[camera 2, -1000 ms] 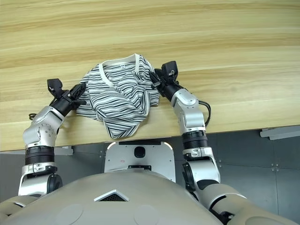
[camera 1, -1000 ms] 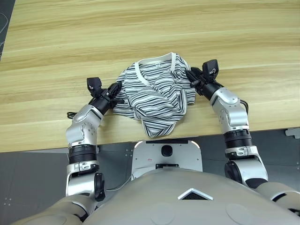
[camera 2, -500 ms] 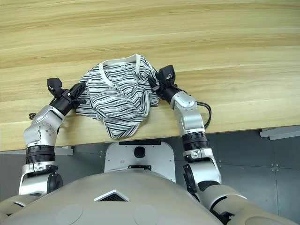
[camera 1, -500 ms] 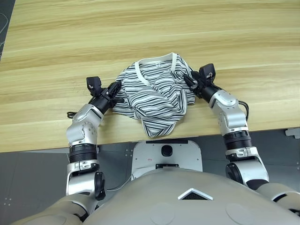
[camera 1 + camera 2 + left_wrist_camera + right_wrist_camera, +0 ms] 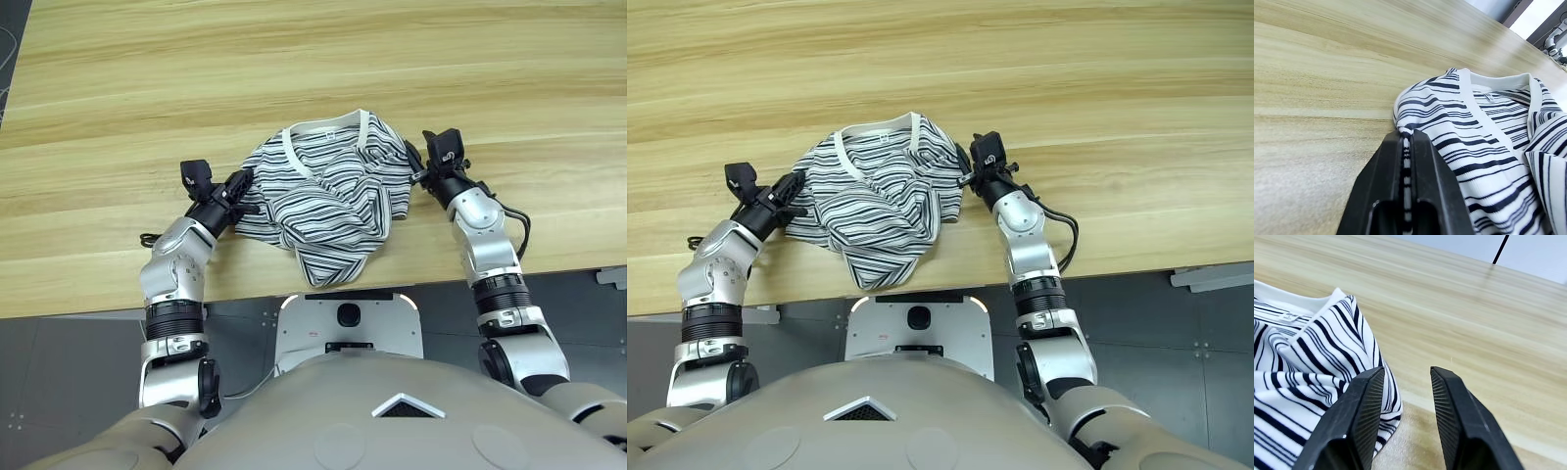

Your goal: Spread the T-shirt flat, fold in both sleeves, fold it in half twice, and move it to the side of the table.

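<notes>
T-shirt (image 5: 328,191) bunched on pale wooden table (image 5: 147,78), left hand (image 5: 1406,142) clamped on its edge, right hand (image 5: 1406,374) agape beside it.

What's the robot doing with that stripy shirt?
The robot is getting ready to fold the T-shirt, which lies crumpled in a heap near the table's front edge. Its left gripper has its fingers pinched shut on the shirt's edge on the robot's left. The right gripper sits at the shirt's other edge with its fingers open, holding nothing. Nothing is spread flat yet.
</notes>
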`<act>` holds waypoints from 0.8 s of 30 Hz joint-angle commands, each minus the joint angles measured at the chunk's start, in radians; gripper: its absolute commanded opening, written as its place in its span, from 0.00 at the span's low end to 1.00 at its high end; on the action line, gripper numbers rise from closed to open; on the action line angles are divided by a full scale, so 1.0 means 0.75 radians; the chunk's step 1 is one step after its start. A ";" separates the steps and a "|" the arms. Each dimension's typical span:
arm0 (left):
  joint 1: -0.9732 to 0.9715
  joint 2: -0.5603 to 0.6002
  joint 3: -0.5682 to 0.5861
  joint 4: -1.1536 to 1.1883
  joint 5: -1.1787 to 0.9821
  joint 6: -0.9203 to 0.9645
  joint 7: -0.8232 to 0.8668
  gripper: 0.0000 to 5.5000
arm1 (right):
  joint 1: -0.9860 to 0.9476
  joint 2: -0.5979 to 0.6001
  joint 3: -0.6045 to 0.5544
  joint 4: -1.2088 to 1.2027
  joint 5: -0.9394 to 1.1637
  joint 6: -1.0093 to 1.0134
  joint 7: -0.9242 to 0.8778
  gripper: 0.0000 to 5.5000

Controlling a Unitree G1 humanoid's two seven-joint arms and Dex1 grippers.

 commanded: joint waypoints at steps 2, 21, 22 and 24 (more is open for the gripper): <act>0.039 -0.010 -0.006 0.050 0.037 0.033 0.028 0.02 | 0.004 -0.003 0.032 0.033 0.022 0.043 0.099 0.31; 0.040 -0.025 0.006 0.057 0.034 0.011 0.030 0.02 | 0.015 0.038 -0.018 -0.004 0.099 0.100 0.104 0.31; 0.038 -0.025 0.007 0.058 0.034 0.010 0.031 0.02 | 0.016 0.035 -0.012 0.001 0.093 0.099 0.106 0.31; 0.037 -0.027 0.010 0.061 0.033 0.008 0.031 0.02 | 0.018 0.034 -0.004 0.005 0.084 0.093 0.114 0.31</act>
